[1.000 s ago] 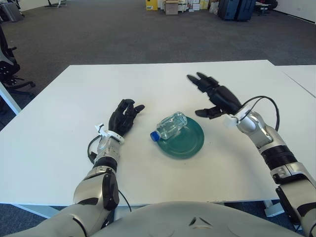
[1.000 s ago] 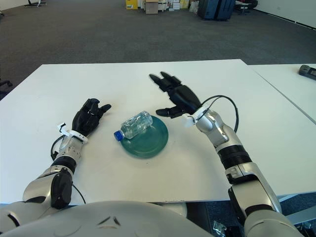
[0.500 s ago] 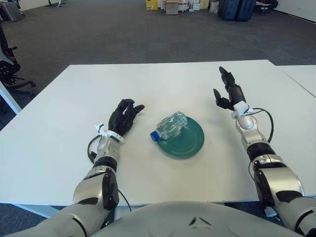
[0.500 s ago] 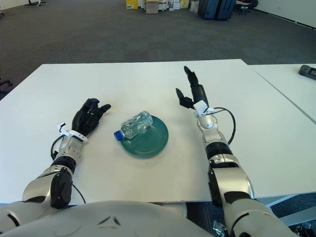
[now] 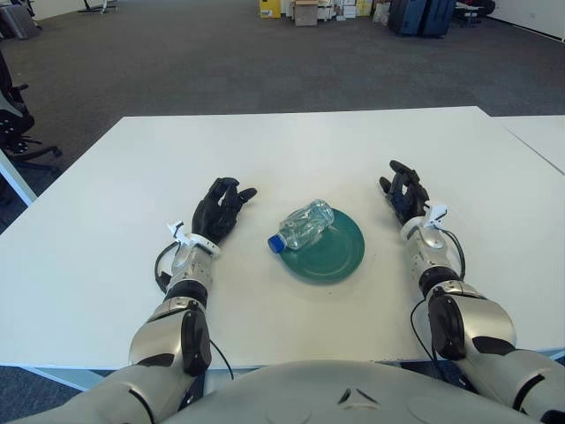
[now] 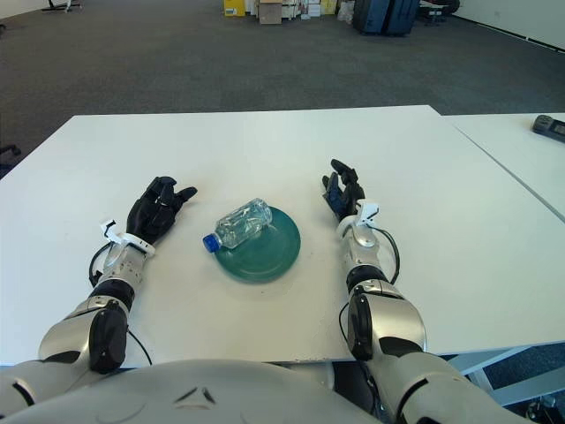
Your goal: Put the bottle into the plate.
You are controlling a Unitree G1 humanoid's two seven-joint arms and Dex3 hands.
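Note:
A clear plastic bottle [image 5: 305, 224] with a blue cap lies on its side across the left rim of a round green plate [image 5: 331, 254], its cap end overhanging the plate to the left. My right hand [image 5: 402, 190] rests on the table just right of the plate, fingers relaxed and empty. My left hand [image 5: 221, 208] lies on the table left of the bottle, fingers relaxed, holding nothing.
The white table [image 5: 291, 150] stretches well beyond the plate on all sides. A second white table [image 5: 538, 137] stands at the right. Carpeted floor with boxes and cases lies far behind.
My right hand has come down from above and behind the plate and settled on the table right of it. The bottle, the plate and my left hand have not moved.

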